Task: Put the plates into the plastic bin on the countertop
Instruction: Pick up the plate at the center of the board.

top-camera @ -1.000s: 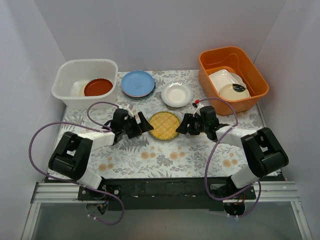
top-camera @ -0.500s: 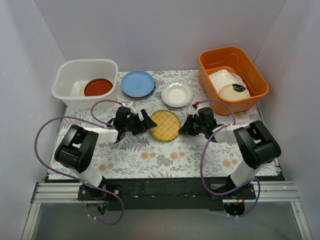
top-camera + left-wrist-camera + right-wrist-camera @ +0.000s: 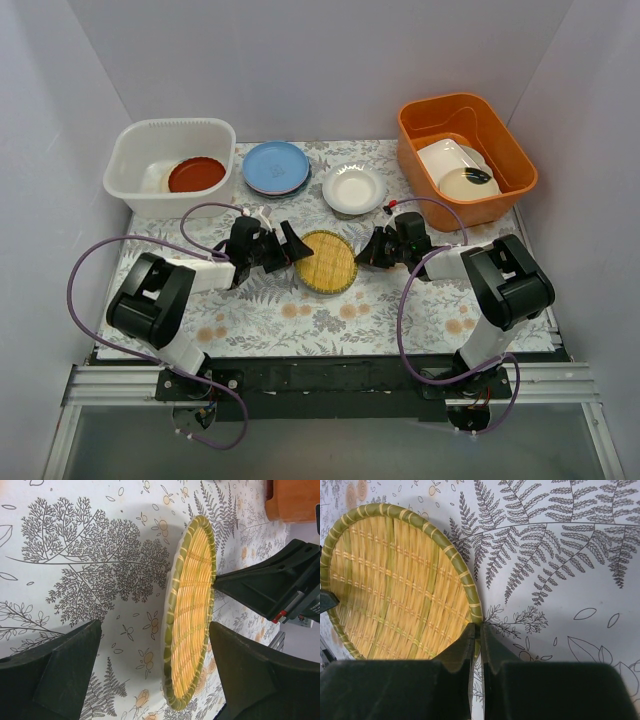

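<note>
Right gripper (image 3: 476, 630): clenched on the right rim of the yellow plate (image 3: 395, 580); a thin pinch, edge only.
Left gripper (image 3: 155, 630): spread wide, grasping nothing, just left of the plate.
Step, judged: lift and hand-off. Tip the pinched edge up slowly so the left fingers can take the opposite rim; an edge-only hold may slip.
Plate: round, woven straw-yellow with a green rim, at the middle of the countertop (image 3: 330, 320).
Plastic bin (image 3: 128, 185): far left, well apart from the plate; red plate (image 3: 196, 174) inside.
</note>
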You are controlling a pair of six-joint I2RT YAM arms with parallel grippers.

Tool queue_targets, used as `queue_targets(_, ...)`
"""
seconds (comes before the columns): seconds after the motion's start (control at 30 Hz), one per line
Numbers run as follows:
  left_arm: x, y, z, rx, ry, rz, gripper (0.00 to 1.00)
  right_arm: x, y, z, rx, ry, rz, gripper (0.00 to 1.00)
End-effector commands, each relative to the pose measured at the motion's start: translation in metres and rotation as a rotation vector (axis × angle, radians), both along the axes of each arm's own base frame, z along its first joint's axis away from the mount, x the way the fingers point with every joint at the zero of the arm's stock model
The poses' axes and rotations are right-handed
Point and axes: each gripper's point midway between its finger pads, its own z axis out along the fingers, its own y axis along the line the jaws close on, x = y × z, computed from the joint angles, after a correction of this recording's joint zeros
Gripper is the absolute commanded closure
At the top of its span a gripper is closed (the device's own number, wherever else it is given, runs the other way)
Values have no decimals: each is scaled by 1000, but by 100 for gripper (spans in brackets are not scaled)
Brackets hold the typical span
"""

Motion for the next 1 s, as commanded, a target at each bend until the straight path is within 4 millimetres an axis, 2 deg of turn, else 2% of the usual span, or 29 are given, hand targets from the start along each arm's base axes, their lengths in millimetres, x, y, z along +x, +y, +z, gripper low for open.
queue_targets(0.0, -29, 8, -25, 50, 109, -19, 12, 1, -1, -9, -23, 12, 12, 90)
queue_targets(0.3, -40, -15, -25, -38, 122, -99, 22, 0, -1, -6, -21, 5, 20, 90)
queue_targets(0.43, -42, -26, -29, -72, 147, -130, 29, -4, -4, -7, -29, 9, 15, 90)
queue_targets(0.5, -44, -31, -32, -84, 155, -146, 36, -5, -5, -5, -27, 5, 15, 90)
queue_targets(0.53, -43, -32, -32, -90, 159, -147, 41, -6, -5, -5, -27, 5, 15, 90)
queue_targets(0.6, -40, -35, -31, -94, 155, -154, 73, -7, -5, -3, -27, -1, 15, 90)
queue_targets(0.67, -37, -35, -31, -84, 156, -150, 98, -7, -5, -2, -24, 0, 19, 90)
queue_targets(0.97, -41, -29, -33, -71, 165, -118, 100, -7, -3, 5, -10, -16, 38, 90)
